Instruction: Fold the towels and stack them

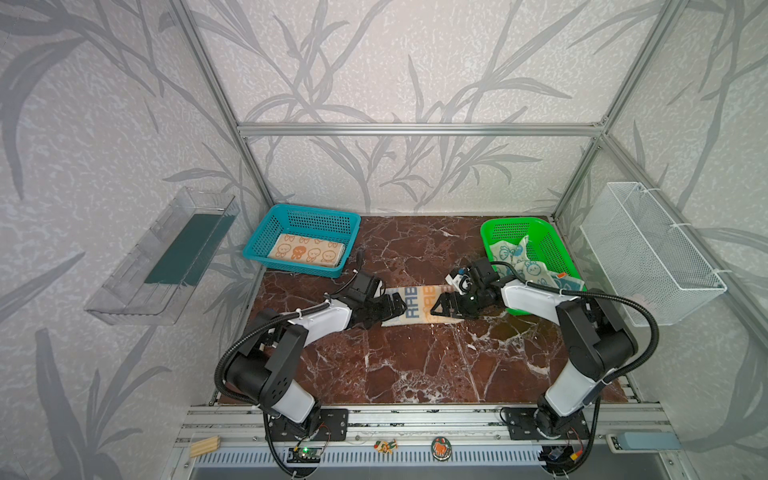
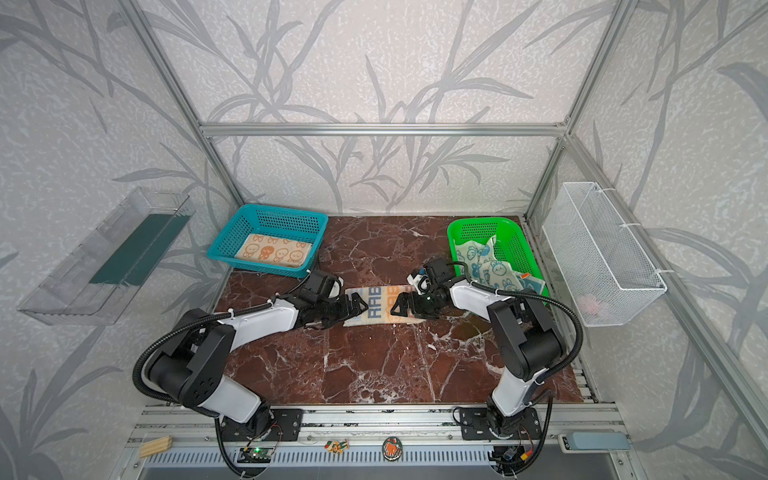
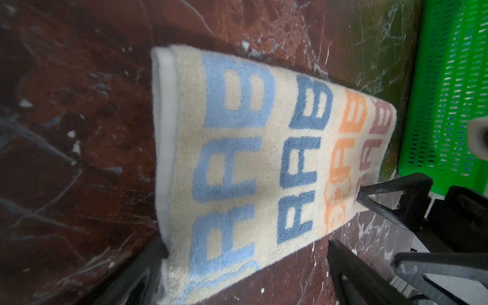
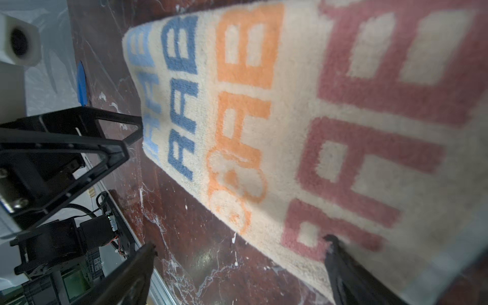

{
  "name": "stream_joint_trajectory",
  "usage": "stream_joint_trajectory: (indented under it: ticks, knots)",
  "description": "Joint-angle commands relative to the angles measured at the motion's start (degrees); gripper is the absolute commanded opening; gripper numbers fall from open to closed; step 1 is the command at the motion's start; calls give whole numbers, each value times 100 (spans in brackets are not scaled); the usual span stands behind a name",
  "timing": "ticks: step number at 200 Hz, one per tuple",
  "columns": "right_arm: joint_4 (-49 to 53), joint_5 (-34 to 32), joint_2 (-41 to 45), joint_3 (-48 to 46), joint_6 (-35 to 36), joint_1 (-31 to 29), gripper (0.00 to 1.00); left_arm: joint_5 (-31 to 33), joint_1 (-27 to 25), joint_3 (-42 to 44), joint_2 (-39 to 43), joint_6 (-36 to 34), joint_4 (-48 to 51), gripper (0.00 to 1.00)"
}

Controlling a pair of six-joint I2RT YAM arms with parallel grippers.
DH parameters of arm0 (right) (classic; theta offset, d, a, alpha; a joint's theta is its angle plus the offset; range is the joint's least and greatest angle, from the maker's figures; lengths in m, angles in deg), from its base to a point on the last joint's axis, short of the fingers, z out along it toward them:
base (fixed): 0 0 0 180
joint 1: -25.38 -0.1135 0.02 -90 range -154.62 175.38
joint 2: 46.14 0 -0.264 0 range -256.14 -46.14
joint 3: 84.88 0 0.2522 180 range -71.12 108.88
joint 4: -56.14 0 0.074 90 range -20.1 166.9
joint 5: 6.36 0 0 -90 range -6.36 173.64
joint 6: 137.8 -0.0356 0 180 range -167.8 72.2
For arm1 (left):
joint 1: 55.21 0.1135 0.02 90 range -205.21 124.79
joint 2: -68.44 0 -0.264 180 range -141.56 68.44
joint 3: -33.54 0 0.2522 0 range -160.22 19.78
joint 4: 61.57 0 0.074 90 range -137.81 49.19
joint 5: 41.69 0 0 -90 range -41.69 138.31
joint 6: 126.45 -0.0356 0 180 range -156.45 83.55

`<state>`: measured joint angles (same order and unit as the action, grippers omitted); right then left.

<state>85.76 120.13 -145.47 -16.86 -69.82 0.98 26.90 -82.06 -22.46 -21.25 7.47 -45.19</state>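
Our left gripper (image 1: 394, 310) and right gripper (image 1: 443, 311), both spread wide, straddle the soft, limp RABBIT towel (image 1: 417, 304); we would pinch its end corners

Bright, even light is cast with soft shadows, and the striped towel (image 4: 383, 111) is blurred close up in wrist views.
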Motion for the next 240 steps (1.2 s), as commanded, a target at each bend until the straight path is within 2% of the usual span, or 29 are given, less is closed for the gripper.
stream_joint_trajectory:
  ticks: [1, 32, 53, 76, 100, 143, 240]
  knots:
    - [128, -140, -127, -47, 192, -11, 99, 56, -15, 69, -120, 35, 116, 99]
    - [507, -178, 124, 265, 369, 28, 99, 221, -6, -353, 132, -268, 742, 99]
    - [612, -213, 636, 349, 335, 100, 99, 474, 11, -687, 304, -521, 1226, 99]
    - [897, -582, 791, 464, 337, 212, 99, 728, 56, -1079, 159, -797, 1748, 99]
    - [1095, -913, 677, 581, 435, 252, 99, 661, 84, -1519, -258, -1034, 2263, 99]
    - [1105, -1218, 268, 656, 417, 250, 99, 503, 92, -1801, -693, -1089, 2445, 99]
    - [625, -1153, -584, 621, 203, 87, 99, 261, 85, -2214, -1528, -1242, 2437, 99]
